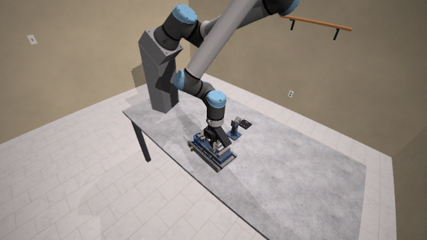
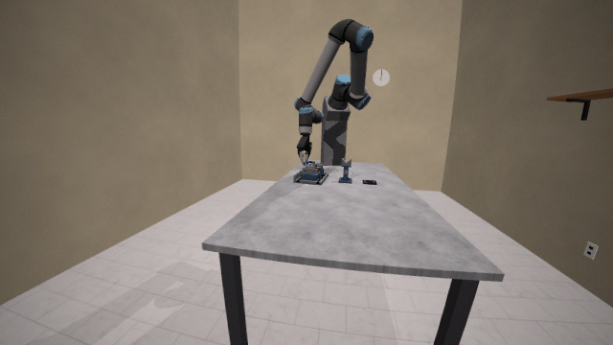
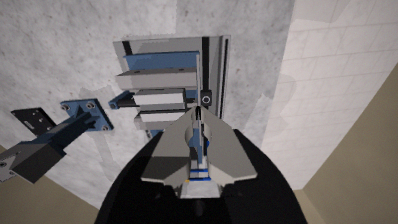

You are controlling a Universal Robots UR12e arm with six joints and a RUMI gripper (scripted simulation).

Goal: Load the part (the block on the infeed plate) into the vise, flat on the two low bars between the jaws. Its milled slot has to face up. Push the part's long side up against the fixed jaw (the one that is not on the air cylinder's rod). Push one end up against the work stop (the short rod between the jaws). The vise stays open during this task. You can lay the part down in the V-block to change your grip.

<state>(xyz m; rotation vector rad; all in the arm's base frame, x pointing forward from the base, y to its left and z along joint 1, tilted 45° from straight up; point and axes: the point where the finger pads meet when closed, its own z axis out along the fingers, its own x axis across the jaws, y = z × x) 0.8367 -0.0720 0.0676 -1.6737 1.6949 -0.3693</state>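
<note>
The vise [image 1: 223, 161] [image 2: 311, 178] [image 3: 170, 46] stands on the table near the arm's base, with its blue jaw [image 3: 159, 61] at the far side in the wrist view. A light grey block, the part [image 3: 160, 97], lies between the jaws, next to the black work stop [image 3: 206, 99]. My gripper [image 1: 218, 145] [image 2: 304, 160] [image 3: 198, 107] is shut on nothing. It hangs just above the vise, its tips close to the work stop end of the part. I cannot tell if the tips touch the part. The black infeed plate [image 1: 247, 124] [image 2: 369, 182] [image 3: 31, 119] is bare.
The V-block [image 1: 235, 128] [image 2: 346, 172] [image 3: 37, 152] on its blue foot [image 3: 86, 113] stands between the vise and the infeed plate. The table edge [image 1: 200, 180] runs close along the vise's outer side. The arm's grey pedestal [image 1: 159, 73] stands at the table's far corner.
</note>
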